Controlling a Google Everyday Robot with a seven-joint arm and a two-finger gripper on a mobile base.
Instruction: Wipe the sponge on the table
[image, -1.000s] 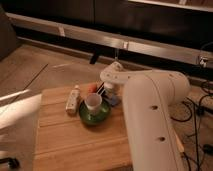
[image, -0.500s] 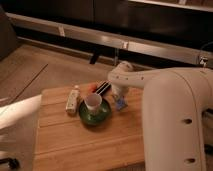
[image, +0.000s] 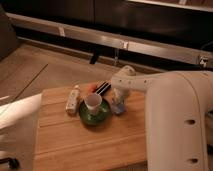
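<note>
Entry: I am seeing the gripper (image: 119, 99) pointing down from the wrist, right over the sponge (image: 120, 108), toward the far right part of the table (image: 85, 145). I cannot tell whether the tool is apart, together or clamped on the pad; the wrist is hiding that.

Step in hand, as I am judging it: taking hold of the sponge, pressing it down in mid-wipe, or letting go of it. The scene is fitting any of these.

Any stroke from here is calling for steady downward pressure and a path over bare planks. The green bowl (image: 95, 115) with the white cup (image: 92, 102) in it is sitting just beside the pad on its left, and the black striped object (image: 103, 87) is lying close behind.

The sponge is showing as a small blue-grey patch, flat on the wood and partly covered by the tool. The white bottle (image: 73, 98) is lying well apart, past the bowl.
</note>
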